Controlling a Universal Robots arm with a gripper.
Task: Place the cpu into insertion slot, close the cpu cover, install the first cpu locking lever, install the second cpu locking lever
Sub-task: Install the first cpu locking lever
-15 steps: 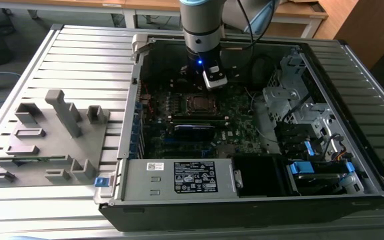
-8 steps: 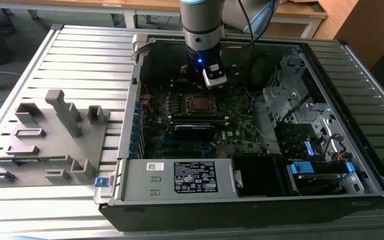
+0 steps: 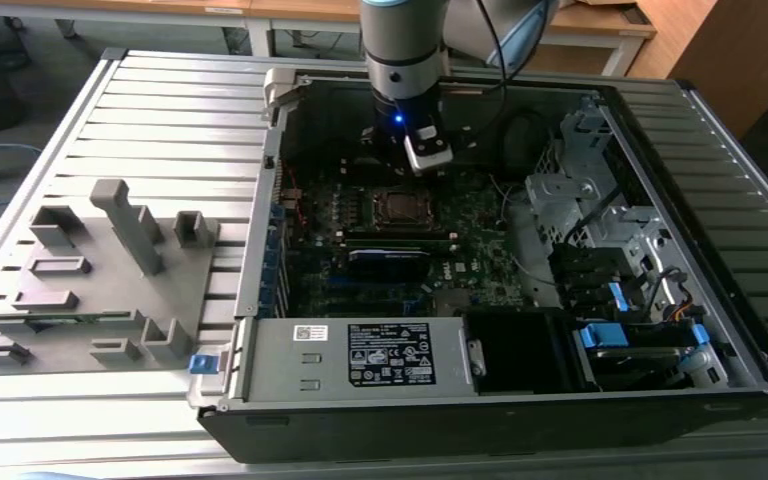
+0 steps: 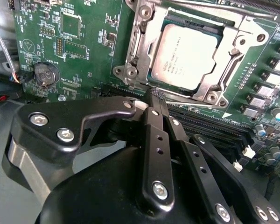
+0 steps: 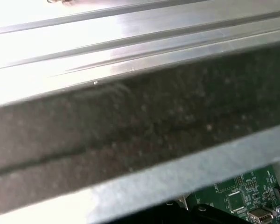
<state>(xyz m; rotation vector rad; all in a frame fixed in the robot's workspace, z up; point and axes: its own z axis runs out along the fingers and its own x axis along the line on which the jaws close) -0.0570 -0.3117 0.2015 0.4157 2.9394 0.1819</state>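
Inside the open computer case, over the motherboard, the gripper hangs with fingers together, tips just beside the insertion slot, on its far side. The cpu cover lies closed over the seated cpu. Judged step: locking levers, which calls for pressing a lever down under its catch.

1. In the exterior view the light is soft, and the ribbed table, off to the side of the gripper, looks pale and bright
2. Inside the computer case, under the gripper, it is dim and shady; a small blue light glows just above the gripper
3. In the second wrist view the cpu just past the gripper is clear and a bit shiny
4. In the first wrist view everything is blurry, and the metal rails glare white
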